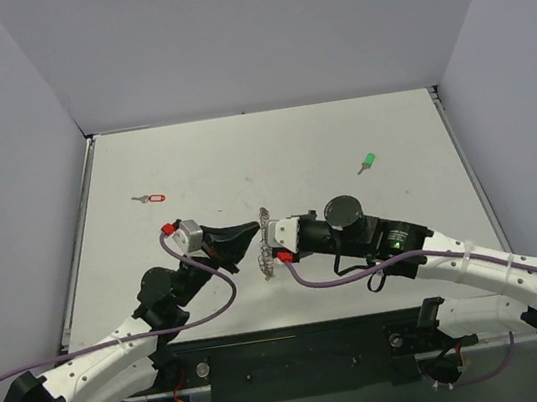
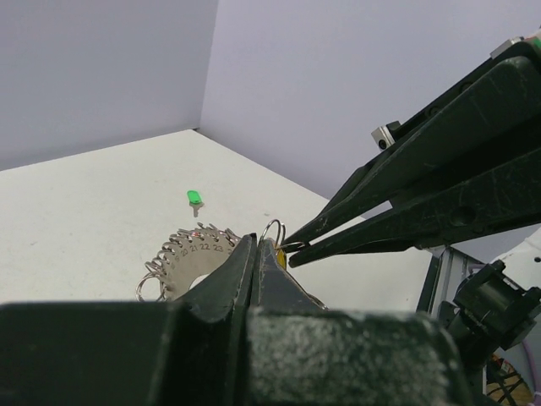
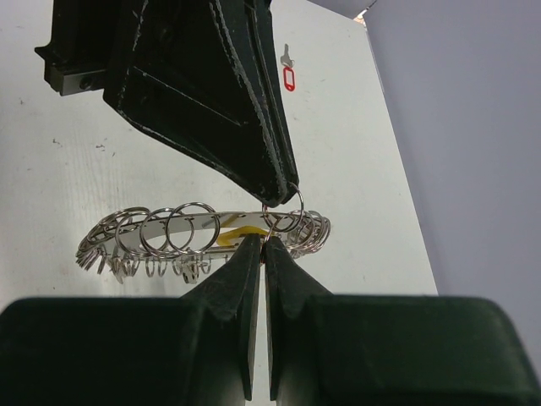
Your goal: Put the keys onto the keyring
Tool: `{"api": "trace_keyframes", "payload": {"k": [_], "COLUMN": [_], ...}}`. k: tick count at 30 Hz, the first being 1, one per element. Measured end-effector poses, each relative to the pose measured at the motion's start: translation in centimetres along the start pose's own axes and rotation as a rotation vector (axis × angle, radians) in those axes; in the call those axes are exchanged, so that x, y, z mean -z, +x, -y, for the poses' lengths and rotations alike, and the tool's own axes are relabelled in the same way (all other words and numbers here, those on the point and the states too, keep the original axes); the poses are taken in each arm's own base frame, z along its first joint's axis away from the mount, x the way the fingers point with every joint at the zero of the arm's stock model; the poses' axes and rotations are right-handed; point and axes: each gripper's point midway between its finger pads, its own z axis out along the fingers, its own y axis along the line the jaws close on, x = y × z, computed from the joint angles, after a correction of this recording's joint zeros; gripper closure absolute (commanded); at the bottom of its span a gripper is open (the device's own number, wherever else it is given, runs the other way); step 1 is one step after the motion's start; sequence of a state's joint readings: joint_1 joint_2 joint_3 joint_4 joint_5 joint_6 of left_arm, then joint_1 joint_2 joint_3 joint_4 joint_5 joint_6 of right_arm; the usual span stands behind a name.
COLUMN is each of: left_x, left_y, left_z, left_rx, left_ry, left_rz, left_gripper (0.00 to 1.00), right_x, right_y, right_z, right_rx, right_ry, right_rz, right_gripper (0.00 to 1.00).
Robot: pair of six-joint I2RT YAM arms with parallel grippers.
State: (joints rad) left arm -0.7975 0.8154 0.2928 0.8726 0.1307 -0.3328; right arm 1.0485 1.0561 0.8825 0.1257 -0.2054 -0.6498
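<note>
The keyring [image 1: 266, 243] is a numbered metal disc rimmed with small split rings [image 2: 199, 253], held on edge above the table between both grippers. My left gripper [image 1: 256, 229] is shut, its tips [image 2: 256, 245] pinching one small ring at the rim [image 3: 292, 211]. My right gripper [image 1: 274, 249] is shut too; its tips [image 3: 262, 243] meet the rim from the opposite side and seem to nip a small ring beside a yellow-headed key [image 3: 236, 237] lying against the disc. A red key [image 1: 152, 198] lies far left on the table and a green key [image 1: 368, 161] far right.
A white table [image 1: 360, 268] is boxed by grey walls on three sides. The two arms cross its near half, with purple cables looping beside them. The red key [image 3: 287, 79] and green key [image 2: 194, 198] lie well away from the grippers.
</note>
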Motion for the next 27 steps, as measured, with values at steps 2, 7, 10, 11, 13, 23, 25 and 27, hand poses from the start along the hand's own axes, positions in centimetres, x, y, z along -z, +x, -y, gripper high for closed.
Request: {"api": "trace_keyframes", "payload": {"k": [2, 7, 10, 11, 13, 23, 25, 27], "left_x": [0.0, -0.1, -0.1, -0.2, -0.2, -1.1, -1.2, -1.3], "left_y": [0.0, 0.0, 0.2, 0.3, 0.6, -0.1, -0.3, -0.3], "left_z": [0.0, -0.1, -0.2, -0.2, -0.2, -0.9, -0.8, -0.8], "left_rx": [0.016, 0.069, 0.106, 0.118, 0.136, 0.171, 0.17, 0.163], "left_ry": [-0.008, -0.042, -0.063, -0.069, -0.082, -0.123, -0.118, -0.113], "left_rz": [0.008, 0.038, 0.047, 0.05, 0.054, 0.136, 0.148, 0.151], "left_gripper": [1.0, 1.0, 1.0, 1.0, 1.0, 1.0, 1.0, 1.0], "right_x": [-0.1, -0.3, -0.4, -0.4, -0.4, 0.6, 1.6, 2.9], "right_y": [0.1, 0.2, 0.4, 0.6, 0.8, 2.2, 2.7, 2.9], "right_z": [0.0, 0.0, -0.1, -0.1, -0.2, -2.0, -2.5, -2.6], "right_rx": [0.004, 0.02, 0.036, 0.039, 0.042, 0.035, 0.036, 0.038], "right_ry": [0.006, 0.02, 0.031, 0.033, 0.036, -0.043, -0.077, -0.103], "right_rz": [0.0, 0.003, -0.005, -0.009, -0.018, -0.071, -0.094, -0.108], "right_gripper": [1.0, 1.0, 1.0, 1.0, 1.0, 0.65, 0.63, 0.59]}}
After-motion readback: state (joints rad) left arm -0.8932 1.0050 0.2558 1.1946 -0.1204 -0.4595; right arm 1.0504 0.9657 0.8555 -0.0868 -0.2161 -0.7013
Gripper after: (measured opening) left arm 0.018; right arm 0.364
